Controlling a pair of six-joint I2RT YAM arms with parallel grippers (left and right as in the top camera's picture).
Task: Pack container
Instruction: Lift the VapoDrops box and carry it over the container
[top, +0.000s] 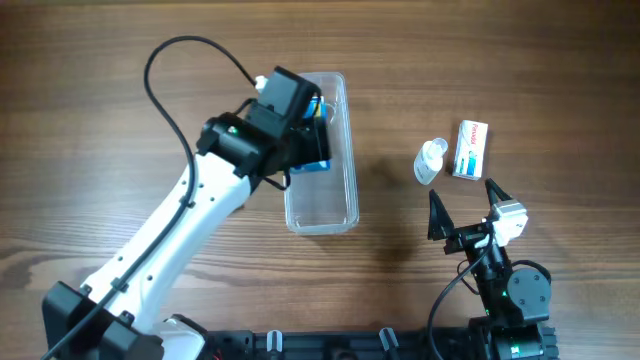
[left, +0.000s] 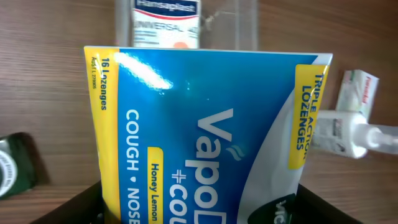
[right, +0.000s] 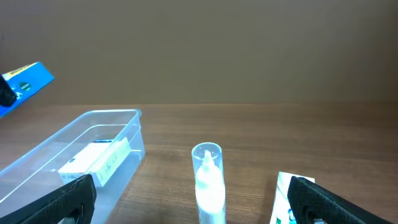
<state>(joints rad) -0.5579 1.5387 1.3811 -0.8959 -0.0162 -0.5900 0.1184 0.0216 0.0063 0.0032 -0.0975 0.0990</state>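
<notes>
Blue lozenge box (left: 199, 137) above the container (top: 322, 205)
By the near right edge of the bench the right gripper (top: 460, 187) is released. The clear container lies mid-bench with a white plaster box (right: 93, 158) inside. Above its far end the left gripper (top: 312, 135) grasps the lozenge box.

Clear long rimmed container (top: 325, 203), upright, open-topped

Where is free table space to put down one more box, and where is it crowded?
Bare wood: between the container and the small clear bottle, and left of the left arm. Crowded: bottle, white box and right gripper, jaws open, sit close together.
</notes>
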